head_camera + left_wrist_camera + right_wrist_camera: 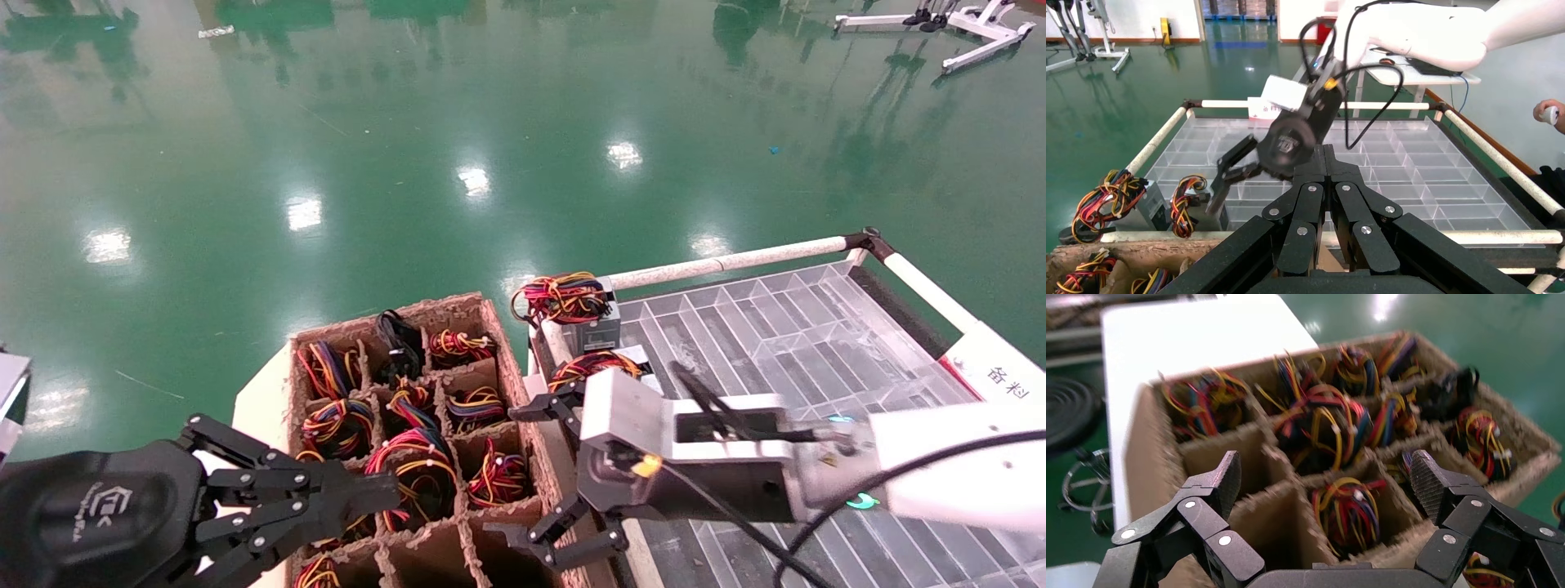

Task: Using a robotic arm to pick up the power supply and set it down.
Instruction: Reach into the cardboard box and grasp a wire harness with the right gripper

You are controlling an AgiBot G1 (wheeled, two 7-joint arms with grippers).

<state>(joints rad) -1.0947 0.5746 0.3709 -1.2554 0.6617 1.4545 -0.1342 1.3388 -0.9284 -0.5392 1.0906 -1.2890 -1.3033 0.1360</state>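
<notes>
Right gripper (552, 474), on the white-sleeved robotic arm (940, 469), hovers with fingers spread wide and empty over the near edge of the cardboard crate (498, 327), between the crate and the clear divided tray (784, 327); the spread suggests a release just made or an approach to a fresh unit, which of the two cannot be told; the right wrist view looks down into the crate's cells, most holding a wire bundle (1346, 508). Power supply (595, 365), a grey box with a red and yellow wire bundle, rests at the tray's corner nearest the crate, just beyond the right gripper and apart from it; a second unit (584, 314) stands just in front of it on the tray's edge. Left gripper (327, 506), all black, is parked low at the crate's near left side, fingers pressed together and holding nothing. Writing: black Chinese characters on the white sign (1001, 380) at the tray's rim; a logo (110, 502) on the left gripper's housing is not legible.
</notes>
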